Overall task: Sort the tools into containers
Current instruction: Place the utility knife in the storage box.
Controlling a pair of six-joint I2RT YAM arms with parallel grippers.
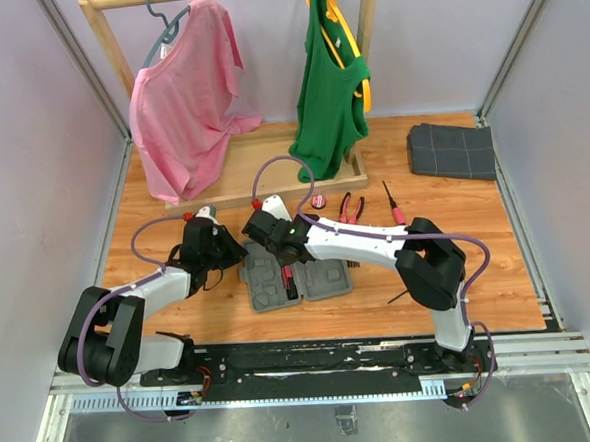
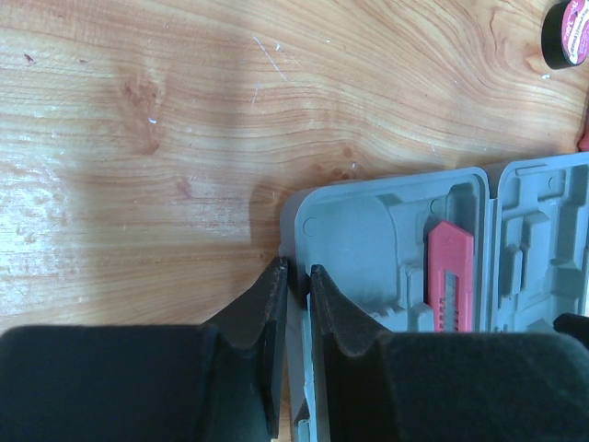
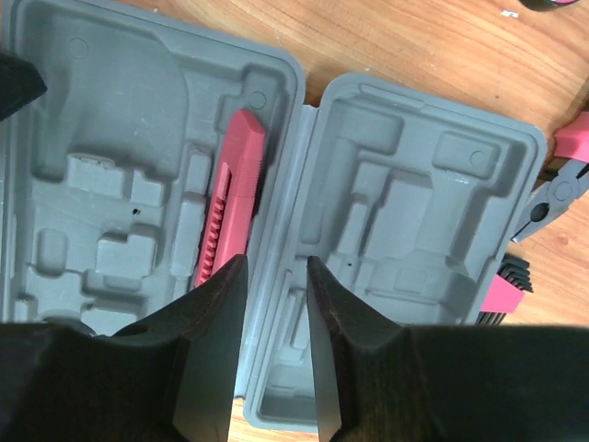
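Note:
The grey tool case (image 1: 324,281) lies open in two halves at the near middle of the table. A long pink knife-like tool (image 3: 235,184) rests in a recess of its left half, beside the hinge. My left gripper (image 2: 296,272) is shut on the case's left rim (image 2: 368,239), one finger outside and one inside. My right gripper (image 3: 276,265) hovers open over the hinge, nothing between its fingers. Red-handled pliers (image 1: 350,208), a thin screwdriver (image 1: 394,205) and a small round red piece (image 1: 319,200) lie on the wood behind the case.
A wooden clothes rack base (image 1: 261,158) with a pink shirt (image 1: 182,98) and a green top (image 1: 329,89) stands at the back. A folded dark grey cloth (image 1: 451,151) lies back right. More pink-and-black tools (image 3: 506,287) sit by the case's right edge.

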